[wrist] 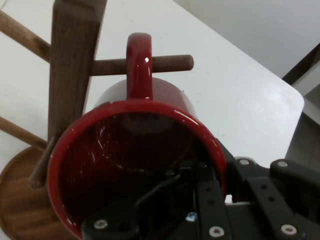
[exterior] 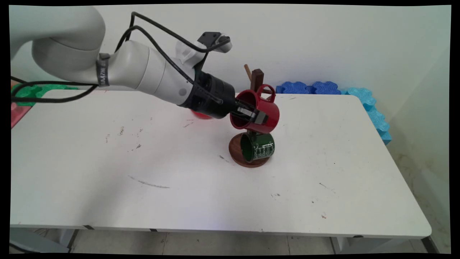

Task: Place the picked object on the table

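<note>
My gripper [exterior: 257, 117] is shut on the wall of a red mug [exterior: 267, 109], with one finger inside and the other outside. The mug lies on its side, mouth toward the hand, against a dark wooden mug tree [exterior: 257, 79]. In the hand view the red mug [wrist: 135, 107] fills the middle above the gripper [wrist: 205, 170]. Its handle [wrist: 139, 65] crosses a wooden peg [wrist: 172, 63] that sticks out from the post [wrist: 72, 60]; the peg seems to run through the handle's loop. A green mug [exterior: 260, 147] hangs lower on the tree, just above the round wooden base [exterior: 235, 149].
Blue foam pieces [exterior: 309, 87] line the table's back edge, and cyan ones [exterior: 373, 111] run down its right side. Green foam [exterior: 28, 90] and a red piece [exterior: 16, 113] lie at the far left. A small red object [exterior: 201, 115] shows behind the hand.
</note>
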Robot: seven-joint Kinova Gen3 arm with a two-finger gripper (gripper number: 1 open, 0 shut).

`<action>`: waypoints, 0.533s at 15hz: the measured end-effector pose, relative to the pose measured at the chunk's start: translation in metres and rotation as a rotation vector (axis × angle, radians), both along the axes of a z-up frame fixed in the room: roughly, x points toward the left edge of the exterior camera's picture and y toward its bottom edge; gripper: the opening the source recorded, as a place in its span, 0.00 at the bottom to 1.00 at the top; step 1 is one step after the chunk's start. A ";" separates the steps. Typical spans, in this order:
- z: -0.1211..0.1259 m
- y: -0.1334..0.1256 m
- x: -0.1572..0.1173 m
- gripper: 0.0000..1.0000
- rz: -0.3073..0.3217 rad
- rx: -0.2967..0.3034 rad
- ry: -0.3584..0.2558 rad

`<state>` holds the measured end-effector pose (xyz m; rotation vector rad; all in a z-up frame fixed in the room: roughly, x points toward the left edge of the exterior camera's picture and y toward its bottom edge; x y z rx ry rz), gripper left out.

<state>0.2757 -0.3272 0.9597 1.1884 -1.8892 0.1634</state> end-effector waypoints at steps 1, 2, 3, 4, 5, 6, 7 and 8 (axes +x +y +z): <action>0.001 0.001 0.000 0.00 -0.001 0.001 0.000; 0.001 0.001 -0.001 0.00 -0.003 0.003 0.000; 0.001 0.002 -0.001 0.00 -0.005 0.003 0.000; 0.002 0.002 -0.002 0.00 -0.007 0.004 0.001; 0.003 0.003 -0.002 0.00 -0.008 0.003 0.001; 0.003 0.003 -0.003 0.00 -0.010 0.003 0.002; 0.004 0.003 -0.004 0.00 -0.012 0.002 0.002; 0.004 0.003 -0.004 0.00 -0.014 0.002 0.003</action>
